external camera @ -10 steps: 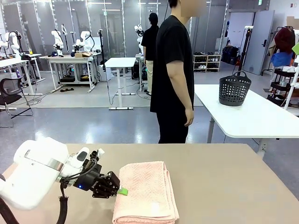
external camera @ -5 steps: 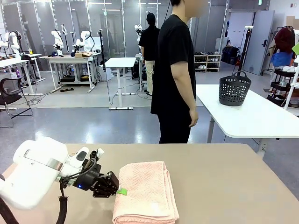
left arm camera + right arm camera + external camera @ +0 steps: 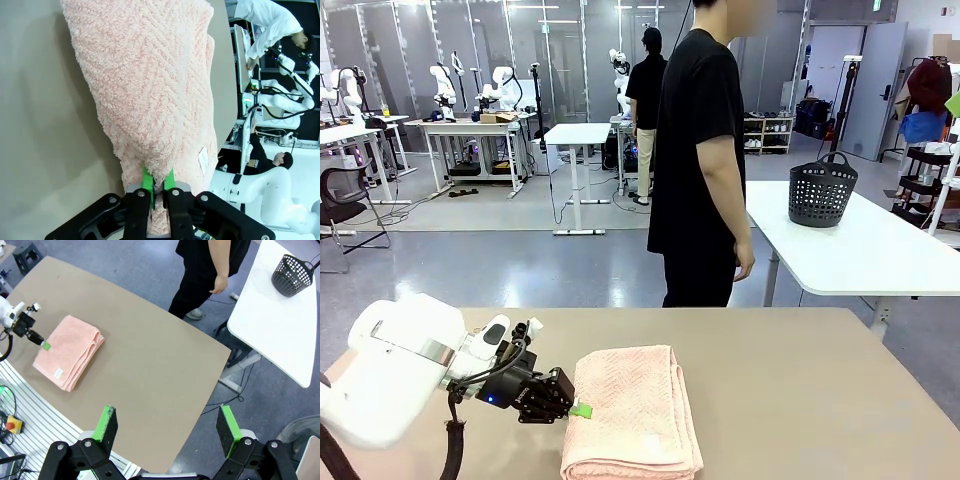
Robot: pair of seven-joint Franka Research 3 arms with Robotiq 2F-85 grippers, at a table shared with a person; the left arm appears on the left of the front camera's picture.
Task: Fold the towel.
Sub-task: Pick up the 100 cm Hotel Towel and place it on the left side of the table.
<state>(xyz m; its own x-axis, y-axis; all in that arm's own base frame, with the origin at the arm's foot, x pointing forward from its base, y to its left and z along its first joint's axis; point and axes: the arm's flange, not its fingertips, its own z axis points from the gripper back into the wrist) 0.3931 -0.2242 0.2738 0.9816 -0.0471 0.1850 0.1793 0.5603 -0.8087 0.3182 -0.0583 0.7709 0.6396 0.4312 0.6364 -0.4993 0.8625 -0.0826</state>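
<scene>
The towel lies folded into a thick, narrow stack on the tan worktop, near the edge on the robot's side and a little toward the robot's left. Its herringbone weave faces up, and a small white tag sits on the top layer close to one corner; from the raised right wrist camera the same towel reads as a neat pink rectangle with its layered edges showing along one long side. The left end effector reaches in low from the towel's left side, and its green pads are pinched nearly together on the towel's edge, with a ridge of terry cloth squeezed between them. The towel otherwise rests flat on the worktop. The right end effector hangs high above the worktop, well away from the towel, its two green-padded fingers spread wide apart and holding nothing. A person in black stands beyond the far edge of the worktop, past the towel, arm hanging at the side. Farther right of that person, a dark basket stands on a separate white table.
</scene>
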